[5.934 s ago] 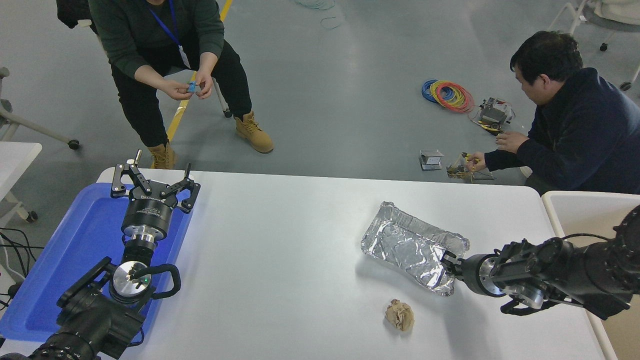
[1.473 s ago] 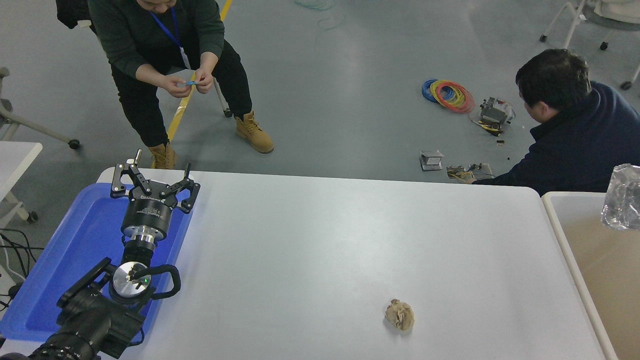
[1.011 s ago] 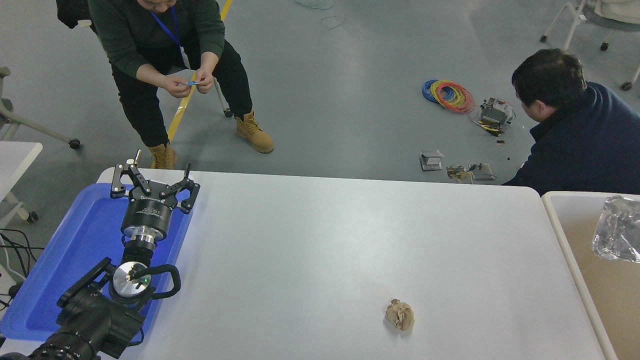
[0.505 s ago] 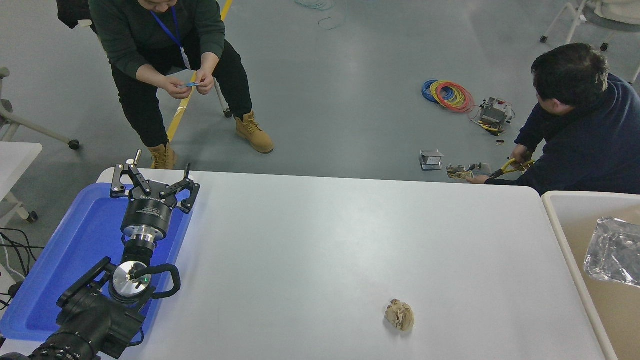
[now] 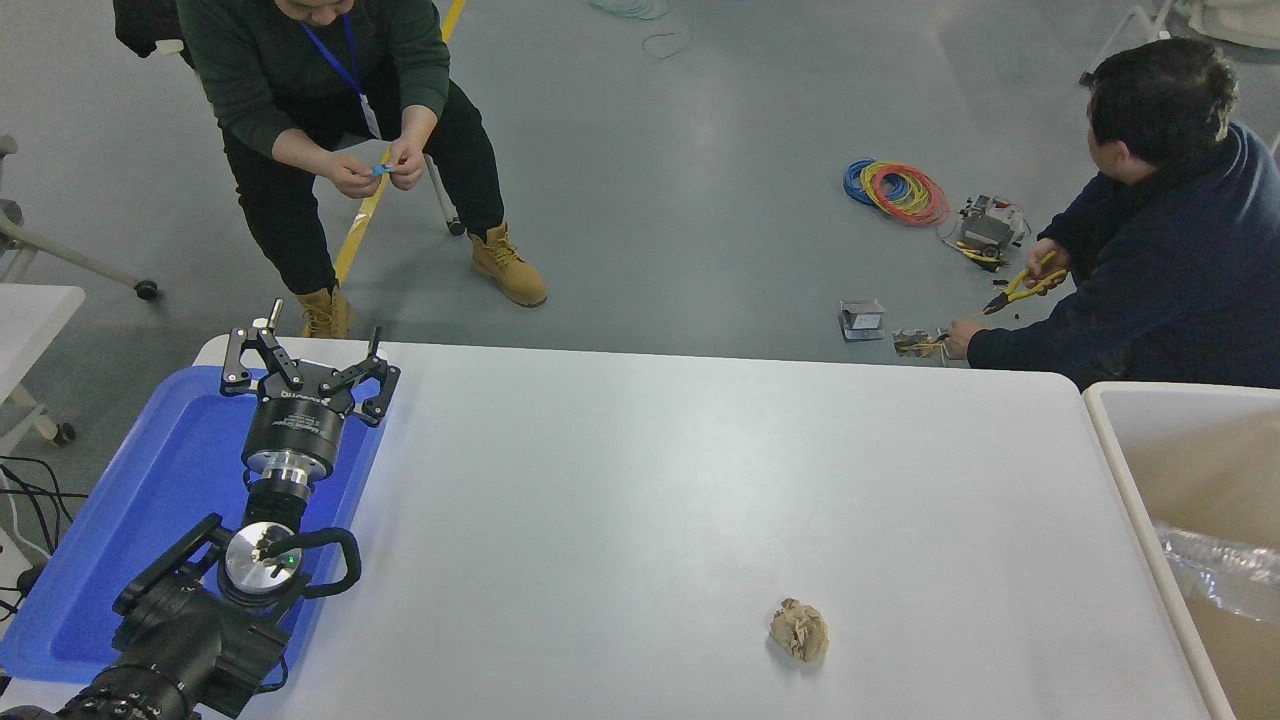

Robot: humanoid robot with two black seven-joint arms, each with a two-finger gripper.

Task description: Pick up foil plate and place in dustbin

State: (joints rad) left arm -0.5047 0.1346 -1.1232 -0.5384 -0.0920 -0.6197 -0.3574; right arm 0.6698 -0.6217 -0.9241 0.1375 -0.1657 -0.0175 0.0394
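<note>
The shiny foil plate (image 5: 1220,578) lies inside the dustbin (image 5: 1130,480), low against its beige wall at the picture's right edge; only part of it shows. The dustbin stands beside the white table's right end. My left gripper (image 5: 308,362) is open and empty, parked over the blue tray at the lower left. My right arm and gripper are out of view.
A shallow blue tray (image 5: 150,500) lies on the table's left end. A small crumpled brown paper ball (image 5: 800,630) lies near the table's front right. One person sits beyond the far left edge; another crouches on the floor at the far right with pliers and wires.
The foil plate has dropped from above the dustbin down into it. The right arm, earlier shut on the plate at the table, has left the view. The crouching person shifted.
</note>
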